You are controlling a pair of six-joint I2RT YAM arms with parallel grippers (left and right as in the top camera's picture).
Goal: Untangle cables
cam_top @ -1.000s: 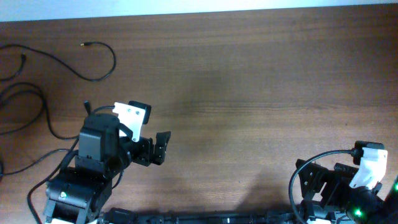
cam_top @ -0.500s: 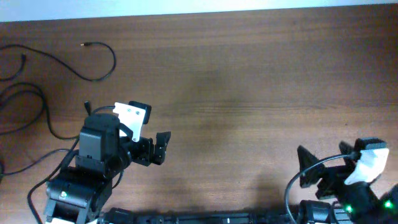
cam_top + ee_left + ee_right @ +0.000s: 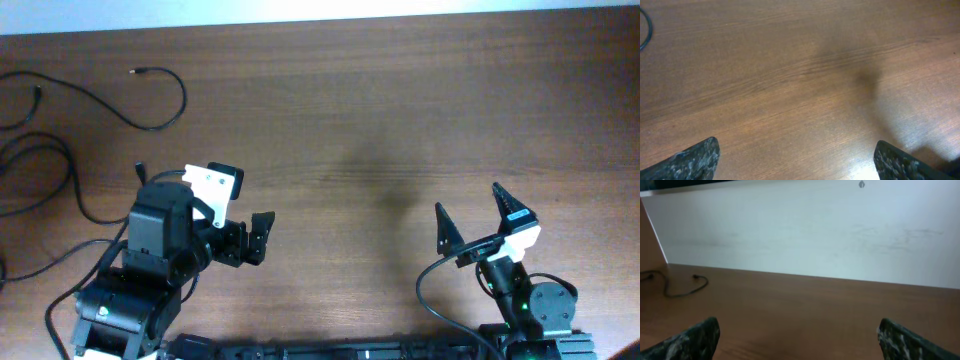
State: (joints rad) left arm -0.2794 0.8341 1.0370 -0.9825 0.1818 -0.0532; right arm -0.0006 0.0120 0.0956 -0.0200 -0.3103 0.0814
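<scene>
No text, label, brand or number can be read in any view. The surfaces shown bear no legible writing.

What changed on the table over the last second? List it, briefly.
The right gripper came down out of the near-right corner and shifted left toward the table's middle; its fingers now stand open and empty. Nothing was grasped or released. The left gripper stayed put, open, and the cables at the far left lie as before.

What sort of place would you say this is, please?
Probably a robotics lab bench: a left arm and right arm mounted at a wooden table, loose black cables on it, and a white wall behind.
</scene>
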